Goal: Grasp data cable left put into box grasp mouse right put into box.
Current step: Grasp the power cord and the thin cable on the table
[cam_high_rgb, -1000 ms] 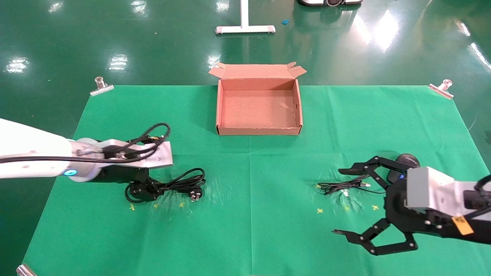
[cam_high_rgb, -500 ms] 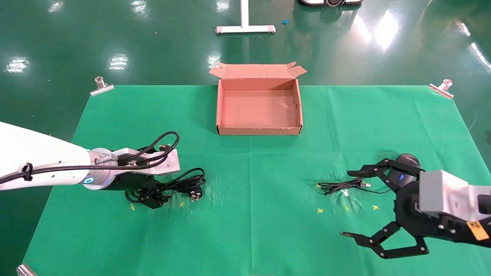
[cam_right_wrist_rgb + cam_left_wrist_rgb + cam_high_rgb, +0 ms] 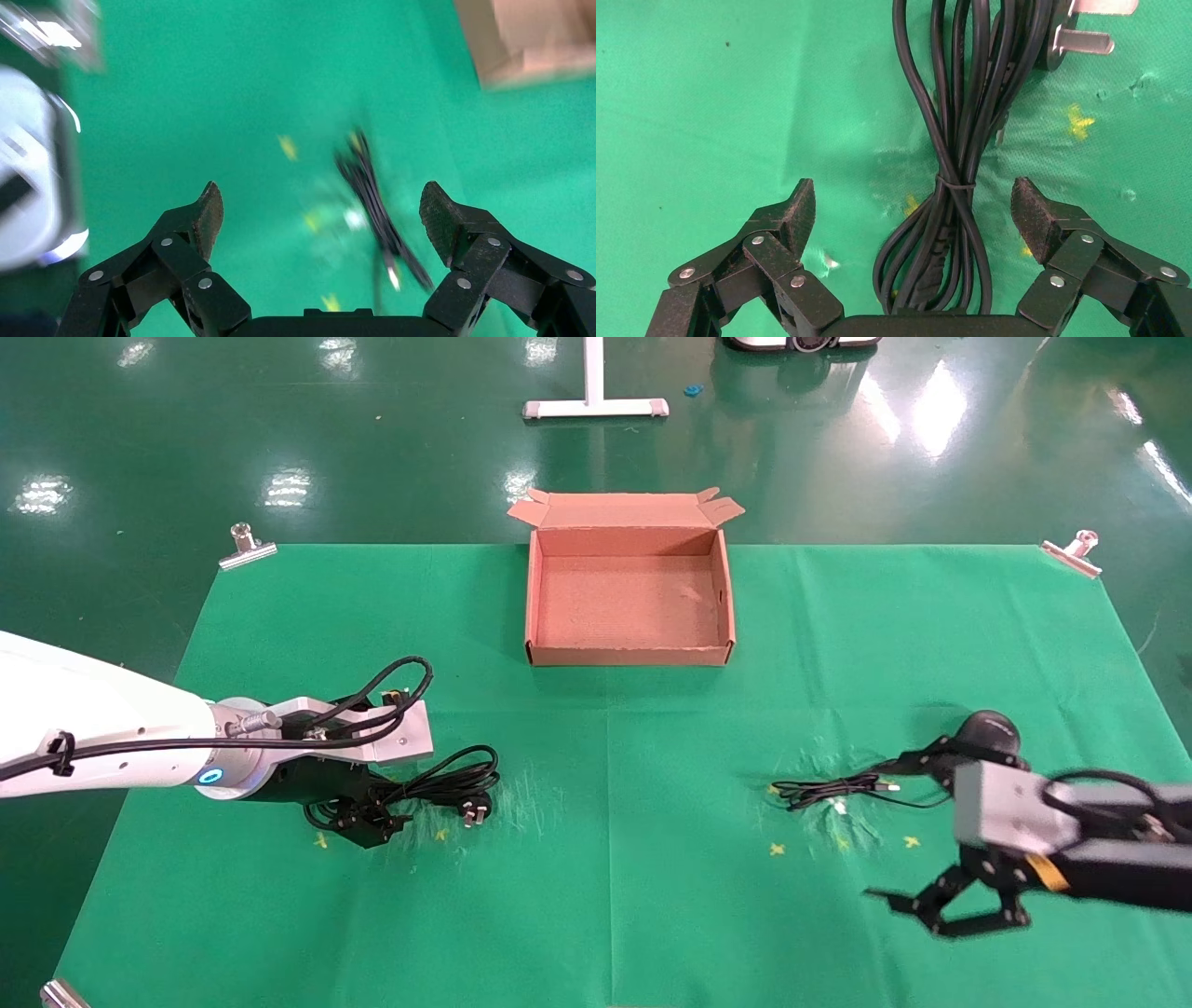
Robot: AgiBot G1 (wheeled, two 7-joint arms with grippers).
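Note:
The data cable (image 3: 438, 782) lies coiled on the green cloth at the left, its pronged plug (image 3: 475, 814) at the right end. My left gripper (image 3: 368, 817) is open and low over the coil's left end. In the left wrist view the cable (image 3: 958, 161) runs between the spread fingers of the left gripper (image 3: 914, 203), and neither pad touches it. The mouse (image 3: 989, 728) sits at the right, its thin wire (image 3: 824, 791) trailing left. My right gripper (image 3: 880, 831) is open, near the mouse and just in front of it, holding nothing. The box (image 3: 629, 654) stands open and empty at the far middle.
Metal clips hold the cloth at the far left corner (image 3: 247, 547) and the far right corner (image 3: 1071, 553). A white stand base (image 3: 594, 407) is on the floor beyond the box. Small yellow crosses (image 3: 776, 849) mark the cloth. The right wrist view shows the mouse wire (image 3: 372, 196) and a box corner (image 3: 520, 42).
My left gripper shifted right and came down over the cable coil, then held still. My right arm drew back toward the right front and turned, its gripper staying open.

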